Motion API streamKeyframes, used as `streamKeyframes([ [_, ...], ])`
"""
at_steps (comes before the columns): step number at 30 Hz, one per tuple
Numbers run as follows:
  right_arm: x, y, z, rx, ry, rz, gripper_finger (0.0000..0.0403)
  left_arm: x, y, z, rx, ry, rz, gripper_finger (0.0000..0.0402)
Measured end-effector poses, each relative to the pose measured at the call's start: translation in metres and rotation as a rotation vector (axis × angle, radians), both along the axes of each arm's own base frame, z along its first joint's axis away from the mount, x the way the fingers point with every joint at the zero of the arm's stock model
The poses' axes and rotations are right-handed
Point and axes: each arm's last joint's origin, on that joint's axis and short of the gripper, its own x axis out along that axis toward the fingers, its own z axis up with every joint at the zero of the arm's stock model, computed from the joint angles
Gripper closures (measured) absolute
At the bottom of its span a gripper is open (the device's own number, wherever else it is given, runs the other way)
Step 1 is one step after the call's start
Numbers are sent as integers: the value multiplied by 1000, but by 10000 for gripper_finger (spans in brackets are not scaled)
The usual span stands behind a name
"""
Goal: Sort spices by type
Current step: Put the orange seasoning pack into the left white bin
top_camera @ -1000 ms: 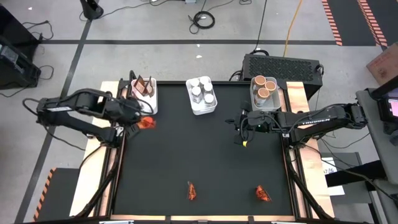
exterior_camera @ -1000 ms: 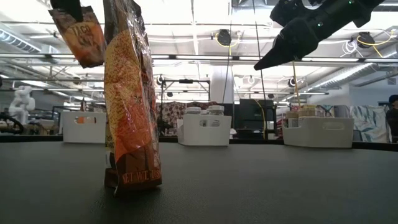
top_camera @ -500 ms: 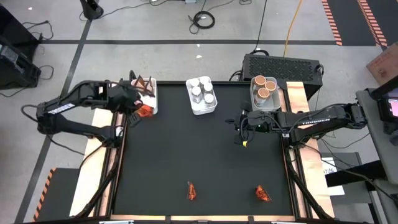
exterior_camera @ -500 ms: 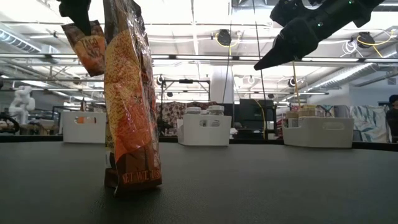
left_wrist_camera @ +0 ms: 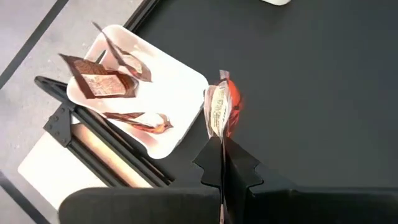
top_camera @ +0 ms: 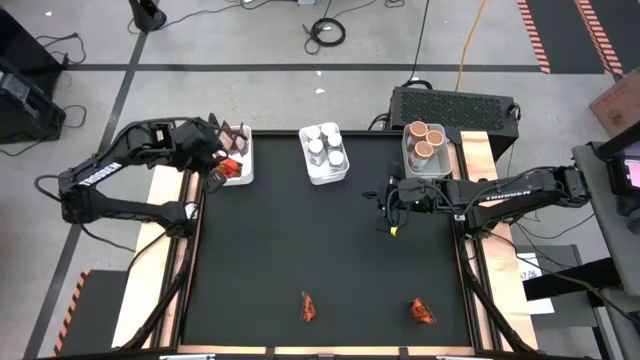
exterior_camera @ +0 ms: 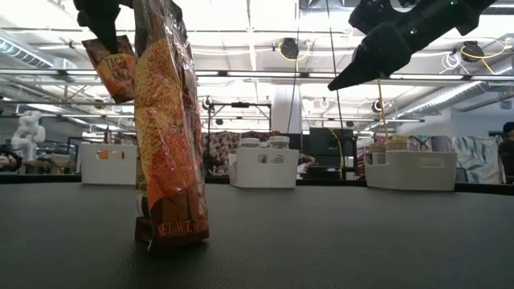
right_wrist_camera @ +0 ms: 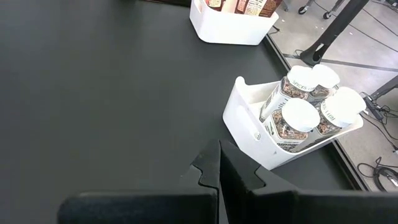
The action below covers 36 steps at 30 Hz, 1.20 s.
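My left gripper (top_camera: 220, 170) is shut on a red-orange crinkly sachet (top_camera: 232, 169) and hovers at the near corner of the white bin (top_camera: 243, 176) at the table's far left. That bin holds several more sachets (left_wrist_camera: 99, 84). Two other sachets (top_camera: 309, 307) (top_camera: 422, 311) stand on the mat near its near edge; one looms large in the low view (exterior_camera: 165, 128). Clear white-lidded jars (top_camera: 323, 148) fill the middle bin and tan-topped tubs (top_camera: 424, 140) the right one. My right gripper (top_camera: 388, 212) is shut and hangs in the air near the tub bin. My left gripper pinches the sachet's top edge (left_wrist_camera: 220, 132) between its two fingers (left_wrist_camera: 214, 163). The fingers come from above, and the sachet (exterior_camera: 112, 66) hangs below them, lifted well clear of the table, just beside the sachet bin's corner (left_wrist_camera: 200, 81).
The three white bins stand in a row along the mat's far edge: sachet bin (exterior_camera: 107, 164), jar bin (right_wrist_camera: 249, 124), tub bin (exterior_camera: 414, 170). The wide black mat (top_camera: 320, 250) between the bins and the two near sachets is bare. A black box (top_camera: 455, 103) sits behind the table.
My left gripper has carried the sachet toward the table's far edge, from over the mat up to the sachet bin's near corner, keeping shut on it. The sachet has stayed hanging clear of the table.
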Motion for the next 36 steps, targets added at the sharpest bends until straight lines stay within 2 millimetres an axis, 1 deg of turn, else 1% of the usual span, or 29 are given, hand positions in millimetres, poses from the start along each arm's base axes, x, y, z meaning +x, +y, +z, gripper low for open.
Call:
streamKeyframes([
  [7,0,0,0,0,0,0,403,-1,17,-3,1,42,53,402],
  [20,0,0,0,0,0,1,403,6,45,-14,-36,117,109,402],
  [28,0,0,0,0,0,1,403,12,52,-18,-80,104,105,402],
  [31,0,0,0,0,0,0,403,18,56,-18,-68,76,91,402],
  [36,0,0,0,0,0,1,403,23,64,-23,-67,86,92,402],
])
